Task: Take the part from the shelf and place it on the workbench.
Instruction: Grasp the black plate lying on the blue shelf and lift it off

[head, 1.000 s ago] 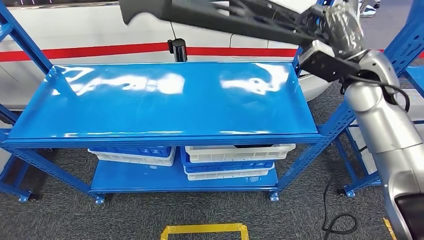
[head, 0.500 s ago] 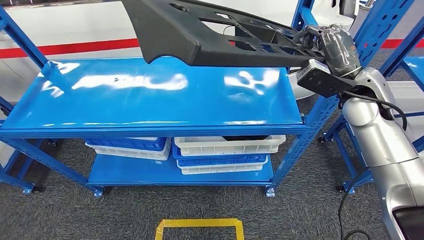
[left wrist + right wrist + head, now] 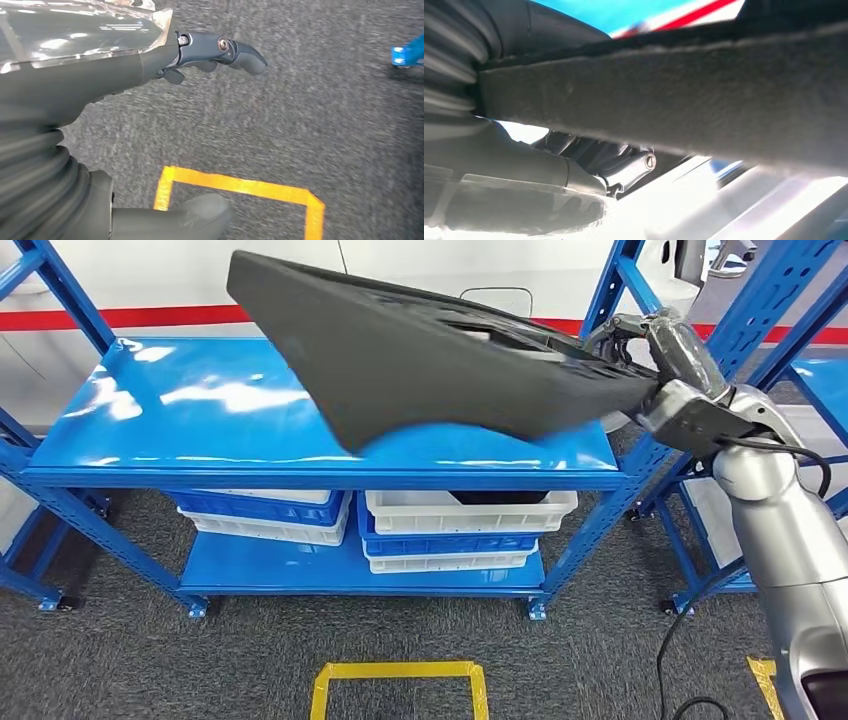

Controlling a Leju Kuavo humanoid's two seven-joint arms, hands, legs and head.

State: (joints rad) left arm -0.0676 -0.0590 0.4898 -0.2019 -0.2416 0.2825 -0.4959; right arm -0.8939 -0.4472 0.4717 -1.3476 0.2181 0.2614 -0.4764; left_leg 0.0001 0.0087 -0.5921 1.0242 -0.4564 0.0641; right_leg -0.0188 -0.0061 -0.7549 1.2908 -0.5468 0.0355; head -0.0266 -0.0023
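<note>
A: Currently noted: large black plastic part (image 3: 440, 370) held by right hand (image 3: 655, 350) at its right end, fingers wrapped on the edge; same grip seen close in the right wrist view (image 3: 574, 165), dark textured part (image 3: 704, 110) crossing over the fingers.

B: Position of part?

A: Raised above the blue workbench top (image 3: 180, 410), tilted, broad end toward the left, not touching the surface as far as can be told.

B: Left hand?

A: Hanging over grey carpet (image 3: 300, 110) near a yellow tape outline (image 3: 240, 187); left hand (image 3: 165, 100) holding nothing, fingers (image 3: 235, 50) apart from thumb.

B: Containers?

A: Lower shelf (image 3: 300, 575): stacked blue and white bins (image 3: 265, 515) at left, contents hidden. At right, white bin (image 3: 470, 510) on top of blue and white ones, something dark inside, not identifiable.
</note>
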